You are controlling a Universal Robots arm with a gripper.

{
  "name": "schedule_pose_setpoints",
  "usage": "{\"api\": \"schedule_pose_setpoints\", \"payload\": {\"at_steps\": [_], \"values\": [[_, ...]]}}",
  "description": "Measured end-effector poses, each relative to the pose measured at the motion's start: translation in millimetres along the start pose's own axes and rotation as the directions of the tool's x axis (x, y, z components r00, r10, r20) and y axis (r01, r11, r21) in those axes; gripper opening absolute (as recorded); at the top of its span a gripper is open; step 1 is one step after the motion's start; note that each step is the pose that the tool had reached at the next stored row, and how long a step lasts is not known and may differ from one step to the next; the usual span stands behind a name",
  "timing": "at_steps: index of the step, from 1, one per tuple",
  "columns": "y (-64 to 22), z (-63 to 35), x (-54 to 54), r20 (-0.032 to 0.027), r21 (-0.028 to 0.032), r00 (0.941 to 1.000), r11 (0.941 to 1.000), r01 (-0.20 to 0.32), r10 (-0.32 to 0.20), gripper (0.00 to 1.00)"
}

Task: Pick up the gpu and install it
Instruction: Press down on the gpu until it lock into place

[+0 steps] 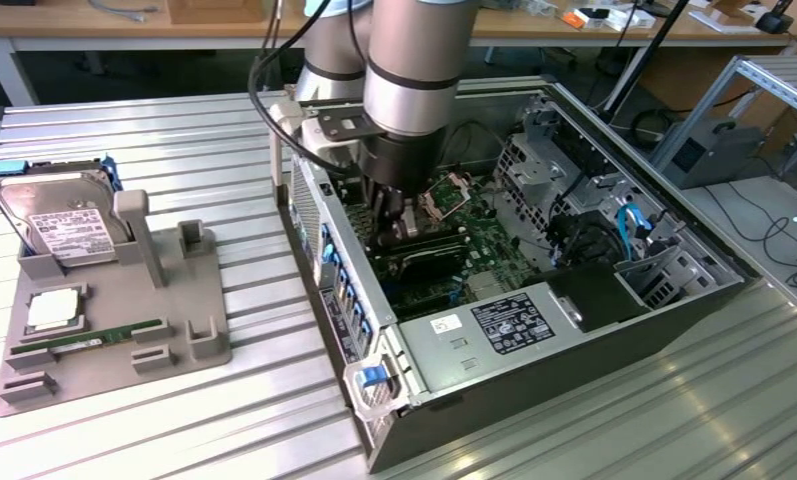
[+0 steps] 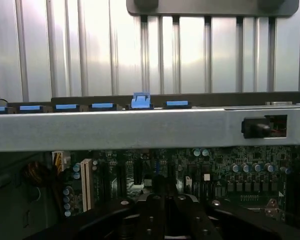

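Now the gripper (image 1: 401, 232) is down inside the case (image 1: 665, 290), its wall close to the fingers. Arm (image 1: 418, 70) nearly vertical, fingers pinched nearly closed over the gpu (image 1: 418, 258); can't confirm a hold.

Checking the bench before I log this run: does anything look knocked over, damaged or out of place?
Nothing stands out. The computer case lies open on its side on the table, the gripper is down inside it over the motherboard, and the hard drive and memory stick sit in the grey holder.

The hand (image 1: 401, 232) hides part of the gpu inside the case (image 1: 665, 300).
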State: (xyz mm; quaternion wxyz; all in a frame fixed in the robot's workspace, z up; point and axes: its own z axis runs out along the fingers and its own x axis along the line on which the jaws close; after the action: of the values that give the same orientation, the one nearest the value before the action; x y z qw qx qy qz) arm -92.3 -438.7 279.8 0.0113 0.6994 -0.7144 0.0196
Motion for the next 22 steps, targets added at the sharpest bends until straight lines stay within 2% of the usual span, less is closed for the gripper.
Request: {"api": "schedule_pose_setpoints", "payload": {"at_steps": [3,12,14,22], "values": [[6.8,0.0,1.5,0.0002,0.0002,1.0,1.0,0.0,0.0,0.13],[20.3,0.0,6.0,0.0002,0.0003,1.0,1.0,0.0,0.0,0.13],[25.8,0.0,6.1,0.0002,0.0004,1.0,1.0,0.0,0.0,0.13],[30.3,-0.1,6.2,0.0002,0.0003,1.0,1.0,0.0,0.0,0.13]]}}
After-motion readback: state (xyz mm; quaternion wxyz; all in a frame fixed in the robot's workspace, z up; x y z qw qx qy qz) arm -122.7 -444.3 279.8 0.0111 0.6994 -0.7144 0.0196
